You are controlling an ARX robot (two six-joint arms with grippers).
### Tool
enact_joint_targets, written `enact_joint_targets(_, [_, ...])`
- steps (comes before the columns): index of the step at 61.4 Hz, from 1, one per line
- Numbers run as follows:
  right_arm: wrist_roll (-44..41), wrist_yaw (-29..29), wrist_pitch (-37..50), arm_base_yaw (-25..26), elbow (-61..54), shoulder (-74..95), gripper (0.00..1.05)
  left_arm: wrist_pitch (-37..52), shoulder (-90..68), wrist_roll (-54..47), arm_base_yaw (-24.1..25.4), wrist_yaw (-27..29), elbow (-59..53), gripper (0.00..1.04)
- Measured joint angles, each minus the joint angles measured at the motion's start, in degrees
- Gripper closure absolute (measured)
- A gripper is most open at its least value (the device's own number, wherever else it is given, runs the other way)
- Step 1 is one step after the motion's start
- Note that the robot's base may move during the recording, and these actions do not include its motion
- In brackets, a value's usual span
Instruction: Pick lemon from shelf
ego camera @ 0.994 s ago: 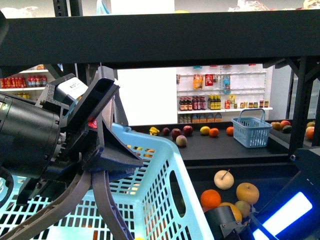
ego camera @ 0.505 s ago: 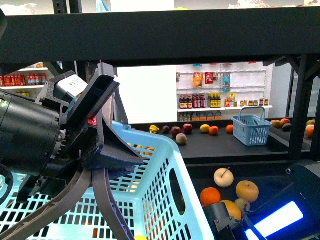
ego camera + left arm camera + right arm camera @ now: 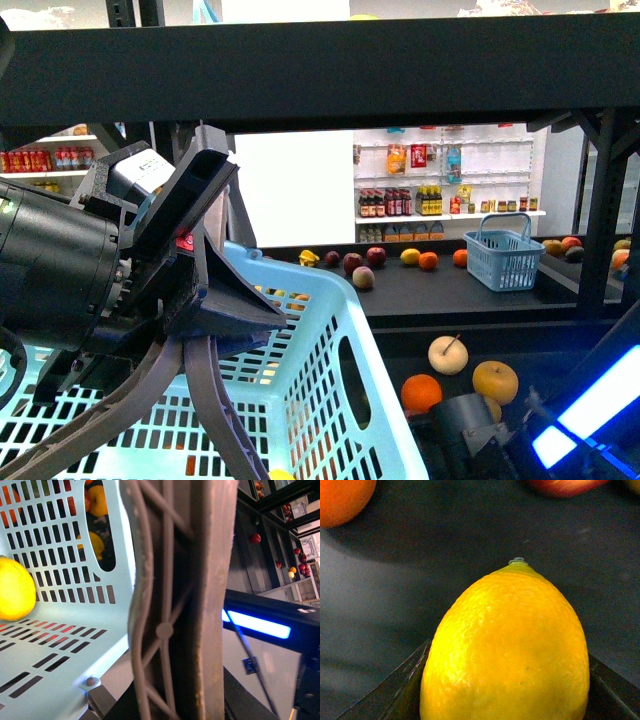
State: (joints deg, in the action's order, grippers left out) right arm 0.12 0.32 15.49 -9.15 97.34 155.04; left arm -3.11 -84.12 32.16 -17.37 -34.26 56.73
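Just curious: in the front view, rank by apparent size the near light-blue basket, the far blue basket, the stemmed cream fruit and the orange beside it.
1. Near light-blue basket, largest, being nearest.
2. Far blue basket.
3. Orange and cream fruit: look alike.

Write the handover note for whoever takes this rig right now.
Right gripper: its fingers flank the lemon on both sides; a firm grip is not confirmed.
Left gripper: at the wall of the light-blue basket; open or shut is unclear.
Lemon: low over the dark shelf, with an orange nearby; whether it is lifted cannot be told.
Done: approach to the lemon.
Left: confirm the grip, then lift it off the shelf.
Note: a yellow fruit already lies in the basket.
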Motion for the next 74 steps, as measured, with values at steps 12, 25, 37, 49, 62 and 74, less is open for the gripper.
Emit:
enact_joint_targets(12, [1.53, -3.98, 5.88, 5.16, -13.92, -16.70, 0.34, 0.00, 0.00, 0.00, 0.00, 0.00, 0.00, 0.88])
enact_joint_targets(25, [9.42, -13.38, 5.53, 6.71, -25.88, -37.05, 0.34, 0.00, 0.00, 0.00, 0.00, -0.04, 0.00, 0.88])
enact_joint_targets(37, [18.97, -22.01, 3.28, 3.17, -30.42, -52.98, 0.34, 0.00, 0.00, 0.00, 0.00, 0.13, 0.00, 0.88])
enact_joint_targets(49, [22.73, -23.08, 0.94, -2.40, -32.11, -56.74, 0.34, 0.00, 0.00, 0.00, 0.00, 0.04, 0.00, 0.88])
enact_joint_targets(62, [22.60, -21.75, 0.00, -7.74, -33.24, -55.56, 0.34, 0.00, 0.00, 0.00, 0.00, 0.00, 0.00, 0.88])
enact_joint_targets(74, [20.41, -19.96, 0.42, -10.91, -33.38, -53.07, 0.24, 0.00, 0.00, 0.00, 0.00, 0.00, 0.00, 0.88])
